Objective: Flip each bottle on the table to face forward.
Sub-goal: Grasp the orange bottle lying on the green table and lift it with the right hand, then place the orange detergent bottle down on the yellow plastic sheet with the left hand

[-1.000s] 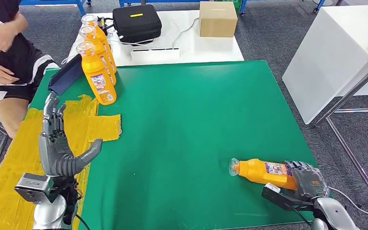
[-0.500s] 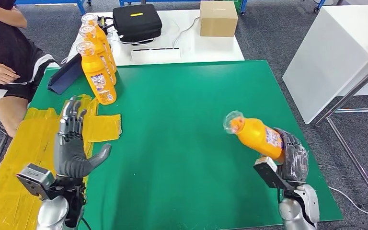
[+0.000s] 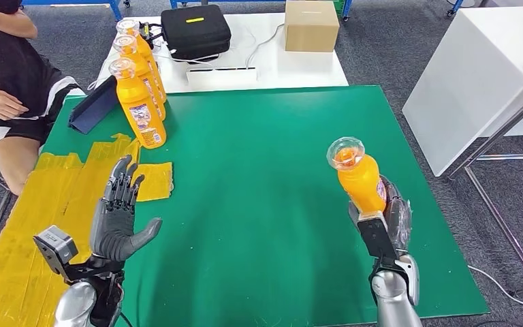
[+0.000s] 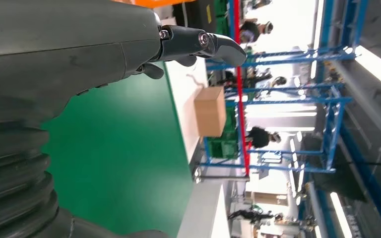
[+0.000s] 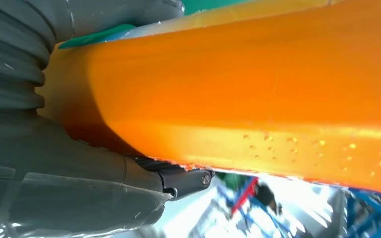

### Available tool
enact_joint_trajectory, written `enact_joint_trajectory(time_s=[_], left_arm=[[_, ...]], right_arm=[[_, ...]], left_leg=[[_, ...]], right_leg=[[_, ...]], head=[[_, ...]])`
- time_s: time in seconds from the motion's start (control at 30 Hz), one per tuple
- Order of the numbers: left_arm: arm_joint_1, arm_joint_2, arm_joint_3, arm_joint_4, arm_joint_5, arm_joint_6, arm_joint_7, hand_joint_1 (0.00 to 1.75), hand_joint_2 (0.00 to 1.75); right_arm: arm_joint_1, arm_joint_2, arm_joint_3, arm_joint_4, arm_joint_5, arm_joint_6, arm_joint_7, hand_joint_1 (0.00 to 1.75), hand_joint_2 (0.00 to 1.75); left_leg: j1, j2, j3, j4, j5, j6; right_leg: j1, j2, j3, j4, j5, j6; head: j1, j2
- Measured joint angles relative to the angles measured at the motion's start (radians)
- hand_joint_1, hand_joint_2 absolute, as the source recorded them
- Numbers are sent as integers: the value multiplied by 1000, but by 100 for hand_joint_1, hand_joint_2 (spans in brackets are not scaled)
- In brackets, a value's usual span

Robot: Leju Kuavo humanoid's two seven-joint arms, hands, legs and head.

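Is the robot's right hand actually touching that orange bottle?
Touching. In the head view the right hand wraps the orange bottle, holding it upright off the green table.

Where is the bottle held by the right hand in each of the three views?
Head view: bottle at right, upright in the right hand, over the green mat.
Left wrist view: not in it.
Right wrist view: bottle fills most of the frame.
Shared landmark: the green mat.

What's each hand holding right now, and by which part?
Right hand grips the orange bottle by its lower body, cap up. Left hand holds nothing.
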Motion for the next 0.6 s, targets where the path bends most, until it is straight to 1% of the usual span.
enact_joint_trajectory(time_s=[0.17,0.3,0.43,0.53,0.6], left_arm=[[-4,6,-7,39,23,-70,30,0,175],[-26,8,-33,95,23,-92,39,0,175],[-54,8,-57,151,25,-92,40,0,175],[-67,8,-69,179,33,-94,44,0,175],[-72,7,-80,190,36,-99,45,0,175]], right_arm=[[-14,73,38,23,-156,192,-28,175,175],[-55,137,129,84,-200,286,-39,175,175],[-88,197,251,147,-235,321,-51,175,175],[-104,225,344,176,-245,300,-57,175,175],[-115,230,397,194,-243,278,-54,175,175]], left_leg=[[1,1,0,0,0,0],[3,1,0,0,1,-1],[3,0,0,0,1,-2],[3,0,0,0,1,-2],[3,0,-1,0,1,-2]], right_leg=[[1,0,-1,0,0,0],[2,0,-1,1,0,0],[3,0,-1,1,0,-1],[3,0,-1,1,0,-1],[2,0,-1,1,0,-1]], head=[[0,0],[0,0],[0,0],[0,0],[0,0]])
